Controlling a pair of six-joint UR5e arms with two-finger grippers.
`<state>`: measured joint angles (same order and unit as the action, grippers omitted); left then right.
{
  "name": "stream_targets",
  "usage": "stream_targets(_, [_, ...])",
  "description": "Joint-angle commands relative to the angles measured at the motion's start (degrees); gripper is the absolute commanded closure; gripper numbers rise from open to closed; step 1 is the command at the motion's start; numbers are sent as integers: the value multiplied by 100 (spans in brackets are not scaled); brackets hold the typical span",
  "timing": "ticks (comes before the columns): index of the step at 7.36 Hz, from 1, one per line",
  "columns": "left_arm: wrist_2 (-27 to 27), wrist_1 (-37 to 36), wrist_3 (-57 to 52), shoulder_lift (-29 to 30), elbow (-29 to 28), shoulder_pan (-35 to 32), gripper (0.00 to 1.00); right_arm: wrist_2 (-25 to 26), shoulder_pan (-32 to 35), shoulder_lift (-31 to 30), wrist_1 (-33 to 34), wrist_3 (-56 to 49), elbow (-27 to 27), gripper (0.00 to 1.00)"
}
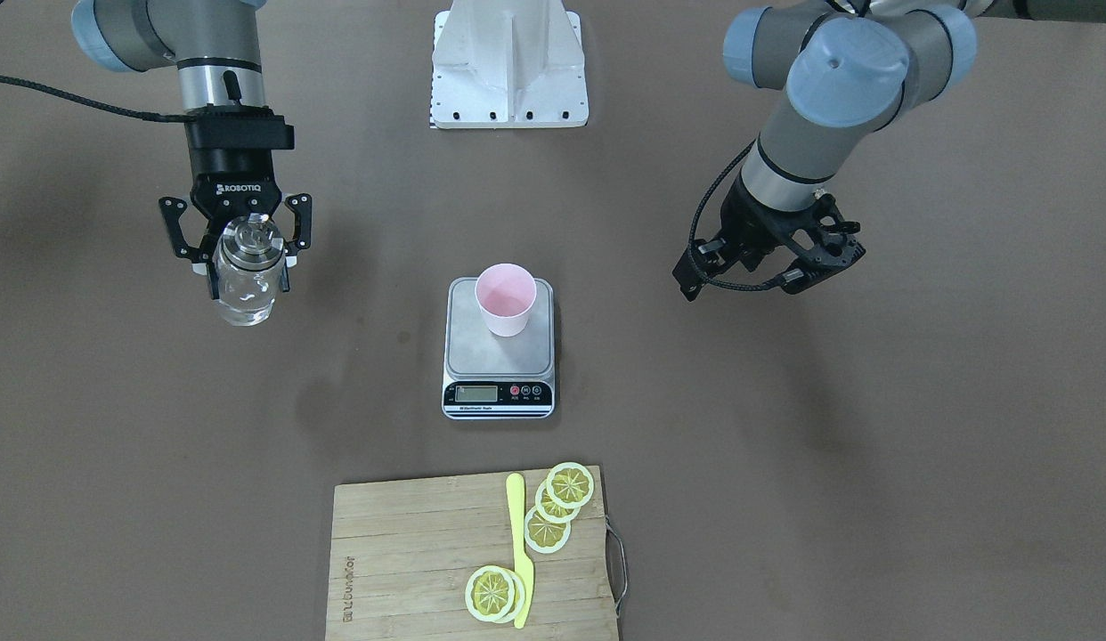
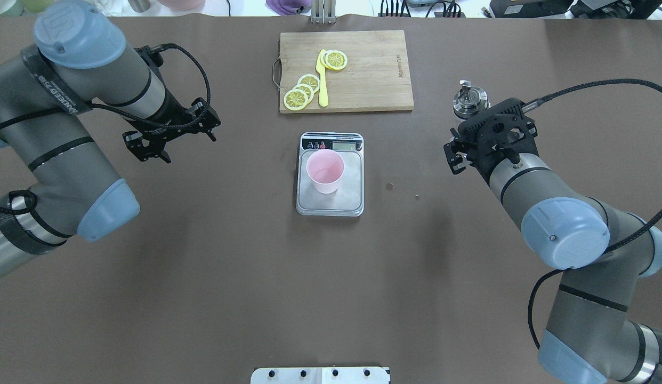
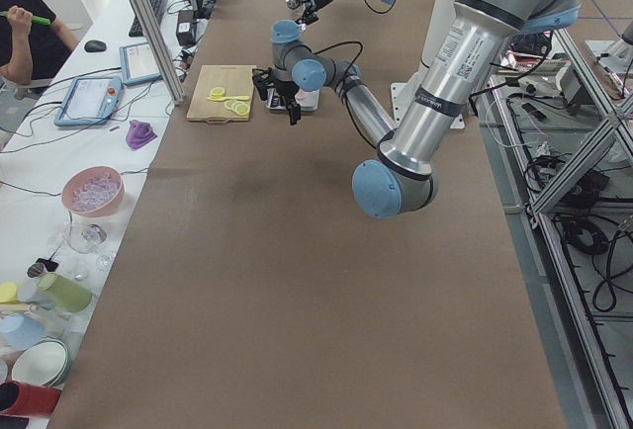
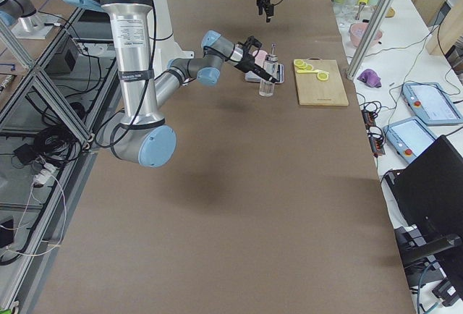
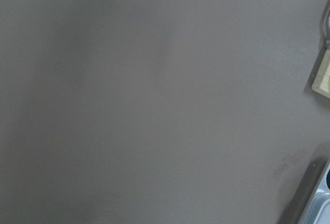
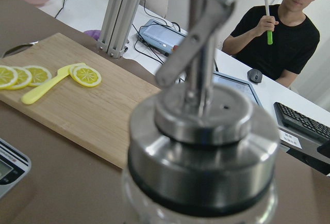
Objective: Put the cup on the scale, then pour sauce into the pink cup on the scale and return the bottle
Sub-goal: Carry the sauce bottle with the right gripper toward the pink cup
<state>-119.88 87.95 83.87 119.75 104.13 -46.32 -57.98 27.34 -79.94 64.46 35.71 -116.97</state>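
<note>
The pale pink cup (image 1: 506,298) (image 2: 324,170) stands upright on the scale's (image 1: 482,356) steel platform, mid-table. The clear glass bottle (image 1: 246,285) with a metal cap and spout is held up off the table on my right side; its cap shows in the overhead view (image 2: 469,101) and fills the right wrist view (image 6: 201,131). My right gripper (image 1: 248,271) straddles the bottle, with a finger against each side of the glass. My left gripper (image 1: 820,258) (image 2: 174,141) hangs open and empty over bare table, well away from the scale.
A wooden cutting board (image 1: 410,552) with lemon slices and a yellow plastic knife (image 1: 517,543) lies beyond the scale, on the operators' side. The robot's white base plate (image 1: 508,71) is at the near edge. An operator (image 6: 278,33) sits past the table's far edge.
</note>
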Motion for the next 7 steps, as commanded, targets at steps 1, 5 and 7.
stream_targets(1, [0, 3, -2, 4, -24, 9, 1, -73, 16, 433, 5, 5, -27, 100])
stream_targets(5, [0, 3, 7, 5, -33, 9, 1, -108, -36, 356, 137, -529, 60, 100])
stream_targets(7, [0, 3, 15, -4, -16, -8, 1, -108, -185, 548, 120, -530, 271, 100])
